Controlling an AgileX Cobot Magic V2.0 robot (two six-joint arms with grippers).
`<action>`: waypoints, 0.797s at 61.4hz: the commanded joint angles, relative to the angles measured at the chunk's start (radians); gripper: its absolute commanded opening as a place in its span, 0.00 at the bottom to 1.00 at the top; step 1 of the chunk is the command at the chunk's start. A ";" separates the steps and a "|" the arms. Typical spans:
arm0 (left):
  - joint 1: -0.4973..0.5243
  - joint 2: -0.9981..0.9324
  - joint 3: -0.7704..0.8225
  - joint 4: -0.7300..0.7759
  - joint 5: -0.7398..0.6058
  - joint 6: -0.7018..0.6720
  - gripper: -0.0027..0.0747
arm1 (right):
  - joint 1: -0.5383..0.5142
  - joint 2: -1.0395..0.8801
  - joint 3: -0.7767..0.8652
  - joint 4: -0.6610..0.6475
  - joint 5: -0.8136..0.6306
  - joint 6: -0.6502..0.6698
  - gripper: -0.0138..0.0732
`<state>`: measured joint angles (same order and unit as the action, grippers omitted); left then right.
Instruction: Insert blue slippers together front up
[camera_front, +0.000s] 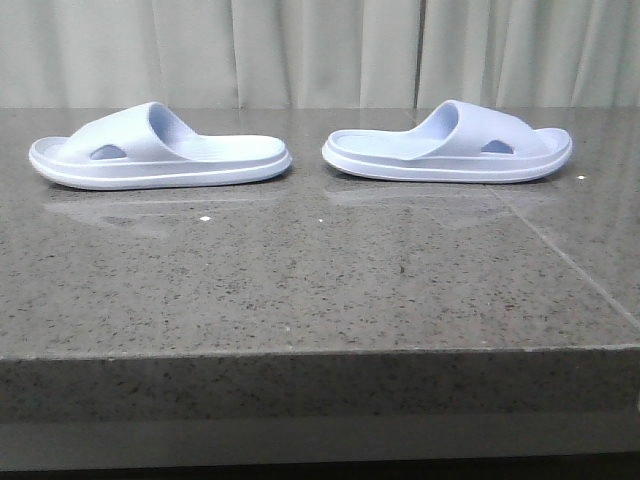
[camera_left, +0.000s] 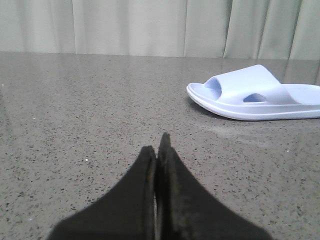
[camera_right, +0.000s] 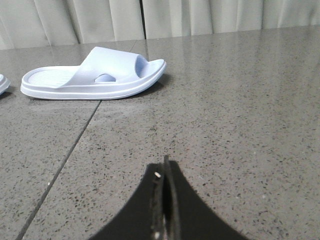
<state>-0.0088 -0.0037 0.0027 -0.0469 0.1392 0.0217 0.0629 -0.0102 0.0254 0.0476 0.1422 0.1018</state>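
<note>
Two pale lavender-blue slippers lie sole-down on the grey stone table, heels facing each other. The left slipper has its toe to the left; it also shows in the left wrist view. The right slipper has its toe to the right; it also shows in the right wrist view. My left gripper is shut and empty, low over bare table, well short of its slipper. My right gripper is shut and empty, likewise short of its slipper. Neither gripper shows in the front view.
The table's front edge runs across the front view. A seam in the stone runs diagonally on the right side. Pale curtains hang behind the table.
</note>
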 joint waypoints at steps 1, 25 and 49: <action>0.002 -0.016 0.007 -0.004 -0.091 -0.009 0.01 | -0.006 -0.017 -0.005 -0.014 -0.082 0.000 0.09; 0.002 0.040 -0.165 -0.003 -0.060 -0.009 0.01 | -0.006 0.022 -0.212 -0.019 0.087 0.000 0.09; 0.002 0.396 -0.422 0.010 0.037 -0.009 0.01 | -0.006 0.351 -0.487 -0.089 0.218 0.000 0.09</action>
<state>-0.0088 0.3490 -0.3731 -0.0363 0.2373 0.0217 0.0629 0.2903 -0.4139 -0.0199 0.4242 0.1018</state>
